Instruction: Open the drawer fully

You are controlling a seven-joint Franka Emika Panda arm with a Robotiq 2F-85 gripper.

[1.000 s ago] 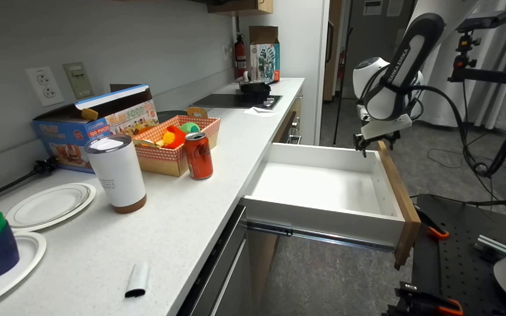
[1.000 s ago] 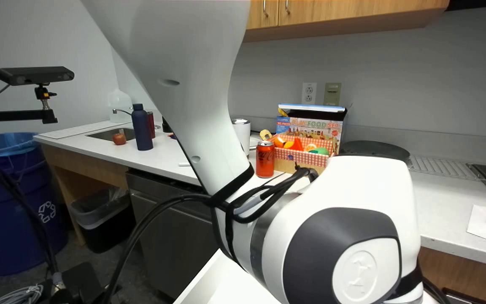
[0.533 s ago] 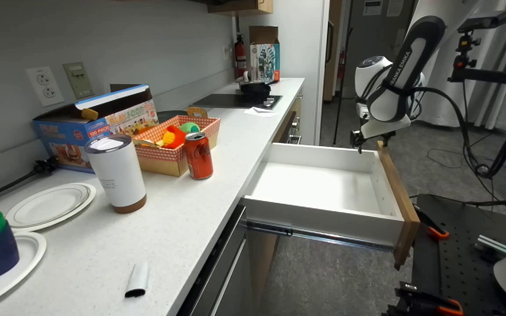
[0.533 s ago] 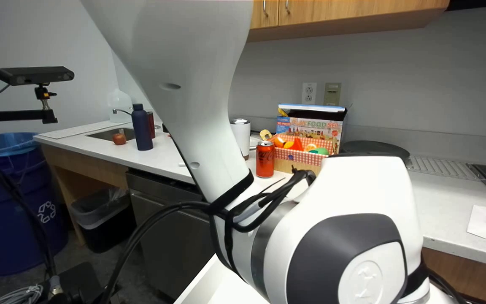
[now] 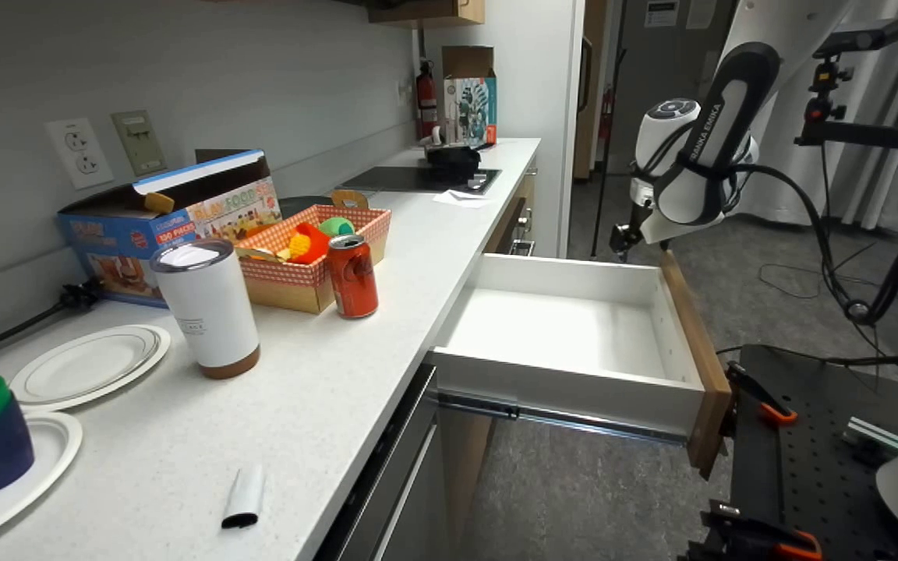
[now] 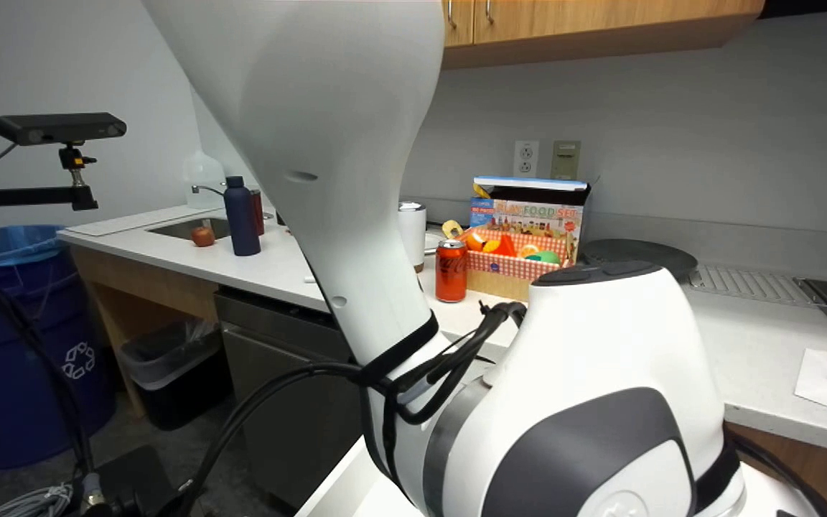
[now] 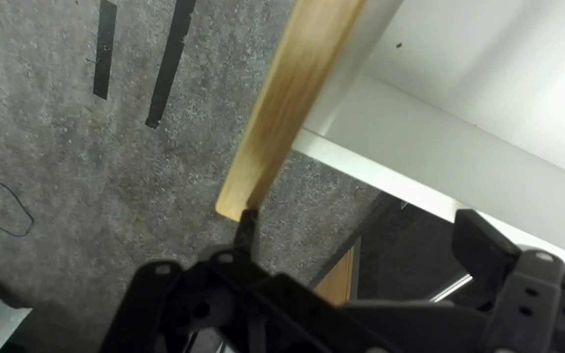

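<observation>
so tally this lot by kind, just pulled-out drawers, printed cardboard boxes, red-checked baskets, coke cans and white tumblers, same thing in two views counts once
Pulled-out drawer: 1
Printed cardboard boxes, the Play Food Set box and the teal-edged box: 2
Red-checked basket: 1
Coca-Cola can: 1
White tumbler: 1
Total: 6

in the wrist view, glare bleached the drawer [image 7: 410, 132] toward the right edge and the gripper [image 7: 356, 218] was dark and soft; in an exterior view the wall [image 5: 301, 86] looked grey and dim.
</observation>
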